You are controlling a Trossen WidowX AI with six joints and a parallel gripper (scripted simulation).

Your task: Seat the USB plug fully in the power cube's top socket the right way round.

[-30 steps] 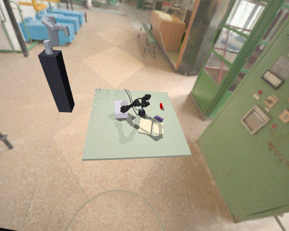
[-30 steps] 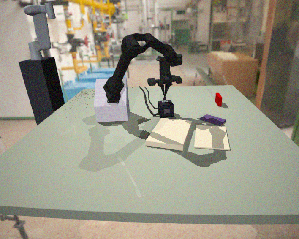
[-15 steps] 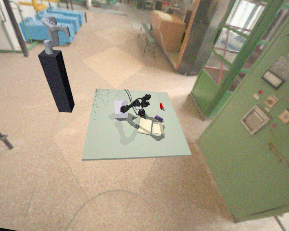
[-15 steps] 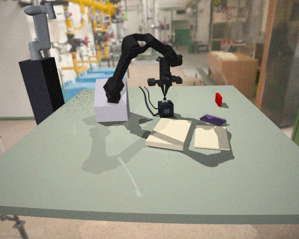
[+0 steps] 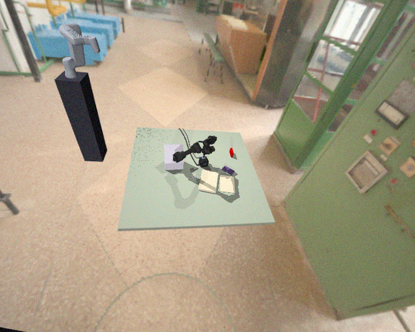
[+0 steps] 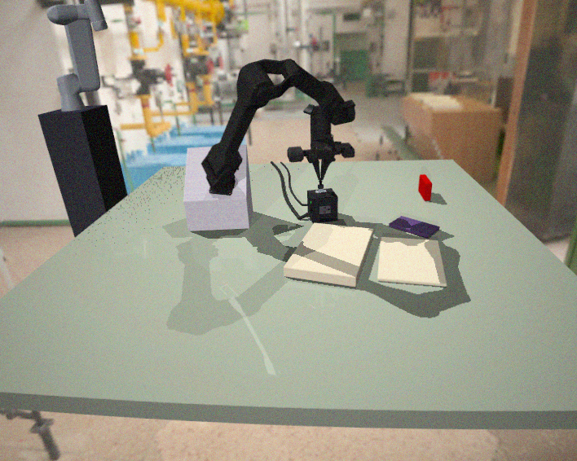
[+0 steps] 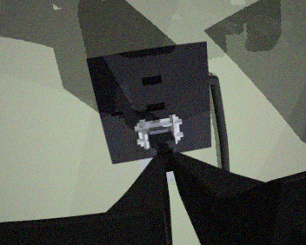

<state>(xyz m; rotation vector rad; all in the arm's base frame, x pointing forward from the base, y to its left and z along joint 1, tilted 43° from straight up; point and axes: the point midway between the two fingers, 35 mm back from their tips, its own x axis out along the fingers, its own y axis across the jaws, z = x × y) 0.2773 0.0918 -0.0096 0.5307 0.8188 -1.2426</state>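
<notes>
The black power cube (image 5: 203, 161) (image 6: 323, 207) (image 7: 187, 87) stands on the table, with dark slots in its top. My gripper (image 6: 320, 181) (image 7: 167, 162) points down over the cube and is shut on the USB plug (image 6: 320, 186) (image 7: 165, 148), a small dark body between the fingertips. A bright metal frame (image 7: 176, 129) shows just beyond the plug at the cube's top; I cannot tell whether it belongs to plug or socket. The plug is right at the cube's top face. How deep it sits and which way round it is are hidden.
Dark cables (image 6: 284, 190) (image 7: 221, 126) run from the cube's side to the back. A lavender block (image 5: 173, 165) (image 6: 218, 216) is by the arm's base. Cream books (image 6: 336, 245) (image 6: 410, 260), a purple box (image 5: 228, 170) (image 6: 412, 227) and a red block (image 5: 231, 152) (image 6: 424, 187) are nearby.
</notes>
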